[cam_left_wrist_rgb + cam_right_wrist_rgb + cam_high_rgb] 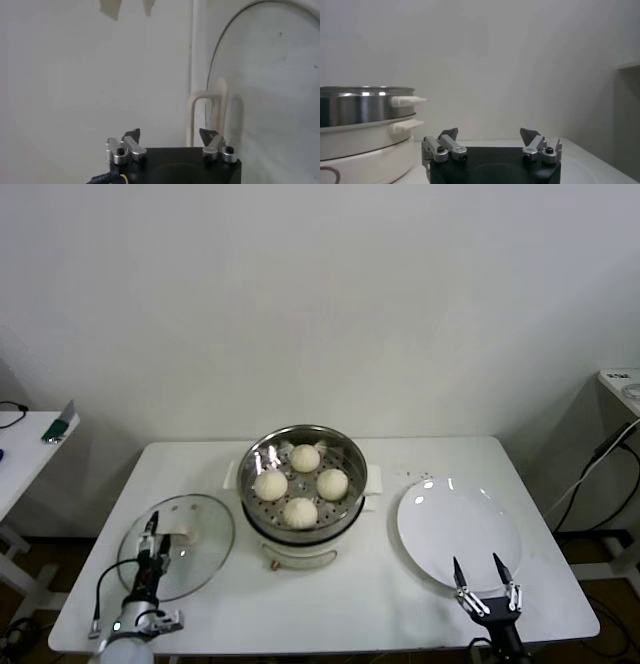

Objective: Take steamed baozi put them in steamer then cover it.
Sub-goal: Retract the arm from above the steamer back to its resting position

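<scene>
All four baozi [301, 483] sit in the steamer [352, 452]; left gripper [152, 546], jaws spread, should pinch the cover [205, 536] handle squarely; right gripper [487, 580] waits, jaws spread

White rectangular tabletop [400, 459] set against a pale wall. At centre on it, cream-white electric cooker base carrying the steamer [304, 502]. On the robot's left side lies the cover [176, 546], a glass lid near the front edge. On the right, a flat white plate [458, 530], just beside the cooker.
</scene>
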Available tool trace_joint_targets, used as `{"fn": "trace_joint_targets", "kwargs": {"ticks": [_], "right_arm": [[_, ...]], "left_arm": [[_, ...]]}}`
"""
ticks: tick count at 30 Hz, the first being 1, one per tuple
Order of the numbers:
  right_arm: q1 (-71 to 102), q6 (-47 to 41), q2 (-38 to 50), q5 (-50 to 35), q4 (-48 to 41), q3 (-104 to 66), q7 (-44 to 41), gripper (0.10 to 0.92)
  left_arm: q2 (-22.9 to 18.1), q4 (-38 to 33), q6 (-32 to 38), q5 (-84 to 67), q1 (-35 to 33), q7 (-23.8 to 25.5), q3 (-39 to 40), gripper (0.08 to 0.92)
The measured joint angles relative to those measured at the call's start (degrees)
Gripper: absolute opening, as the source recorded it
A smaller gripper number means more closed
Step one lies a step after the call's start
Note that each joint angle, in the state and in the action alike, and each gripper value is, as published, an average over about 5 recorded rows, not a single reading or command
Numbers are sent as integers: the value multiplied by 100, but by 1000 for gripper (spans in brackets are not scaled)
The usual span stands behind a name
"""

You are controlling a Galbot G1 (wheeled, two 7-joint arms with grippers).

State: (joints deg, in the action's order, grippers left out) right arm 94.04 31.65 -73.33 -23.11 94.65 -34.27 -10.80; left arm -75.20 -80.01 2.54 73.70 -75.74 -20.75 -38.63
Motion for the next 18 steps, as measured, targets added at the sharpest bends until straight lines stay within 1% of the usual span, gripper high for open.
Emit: {"fn": "trace_joint_targets", "kwargs": {"ticks": [7, 18], "right_arm": [[10, 27, -9, -15, -7, -5, 19, 823], [-5, 48, -49, -9, -7, -12, 49, 823]], "left_arm": [[10, 139, -70, 32, 84, 102, 5, 524], [15, 100, -138, 17, 98, 183, 8, 205]]}}
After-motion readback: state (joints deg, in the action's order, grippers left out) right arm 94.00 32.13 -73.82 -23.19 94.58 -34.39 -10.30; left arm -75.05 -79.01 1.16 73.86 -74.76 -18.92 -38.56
